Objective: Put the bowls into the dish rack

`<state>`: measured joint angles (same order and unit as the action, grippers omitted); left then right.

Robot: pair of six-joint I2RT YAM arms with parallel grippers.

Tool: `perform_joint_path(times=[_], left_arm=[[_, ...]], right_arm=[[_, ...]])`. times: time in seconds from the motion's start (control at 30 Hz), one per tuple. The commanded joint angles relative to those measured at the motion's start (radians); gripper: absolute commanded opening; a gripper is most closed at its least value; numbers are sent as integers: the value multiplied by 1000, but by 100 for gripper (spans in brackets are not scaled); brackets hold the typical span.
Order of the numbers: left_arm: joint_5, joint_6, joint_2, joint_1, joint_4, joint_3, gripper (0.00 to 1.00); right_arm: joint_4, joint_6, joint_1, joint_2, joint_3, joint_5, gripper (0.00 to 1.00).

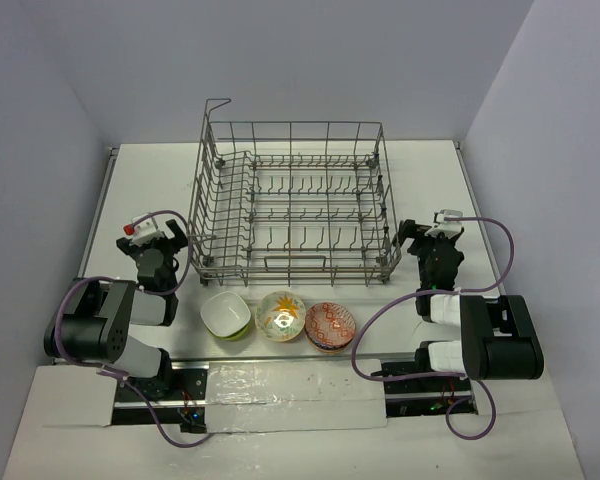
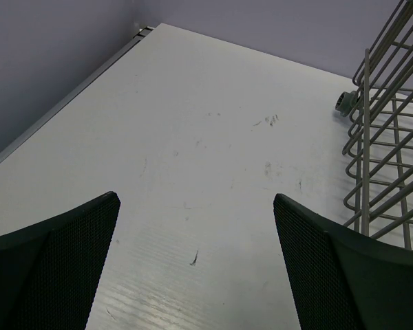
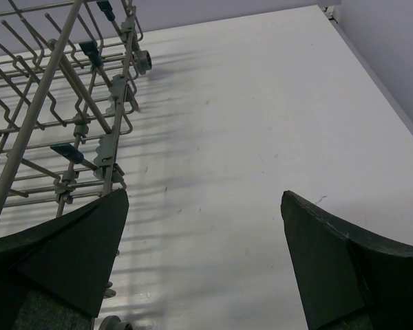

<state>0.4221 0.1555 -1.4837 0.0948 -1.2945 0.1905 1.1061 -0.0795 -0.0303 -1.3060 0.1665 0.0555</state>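
Three small round ceramic bowls sit side by side on the white table (image 1: pixel 430 180), just in front of the large grey wire dish rack (image 1: pixel 210 200): a lime-green bowl with a white inside (image 1: pixel 225 315) on the left, a yellow-floral bowl (image 1: pixel 281 315) in the middle and a red-orange patterned bowl (image 1: pixel 330 325) on the right. The left pincer (image 2: pixel 196 199) hangs over bare table beside the rack's left wall, jaws wide, gripping nothing. The right pincer (image 3: pixel 205 196) mirrors it beside the right wall.
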Motion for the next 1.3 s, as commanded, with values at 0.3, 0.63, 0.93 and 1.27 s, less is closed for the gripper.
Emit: perform_joint_path(times=[0.3, 0.63, 0.93, 1.27], left_arm=[[-23, 7, 7, 0, -22, 20, 99], [-48, 13, 11, -12, -9, 24, 99], [26, 64, 25, -26, 30, 32, 99], [29, 64, 25, -26, 11, 27, 99]], right_arm=[[37, 1, 26, -4, 41, -43, 100], [37, 1, 26, -1, 41, -43, 100], [-23, -19, 26, 19, 67, 0, 100], [-167, -71, 26, 109, 97, 95, 100]])
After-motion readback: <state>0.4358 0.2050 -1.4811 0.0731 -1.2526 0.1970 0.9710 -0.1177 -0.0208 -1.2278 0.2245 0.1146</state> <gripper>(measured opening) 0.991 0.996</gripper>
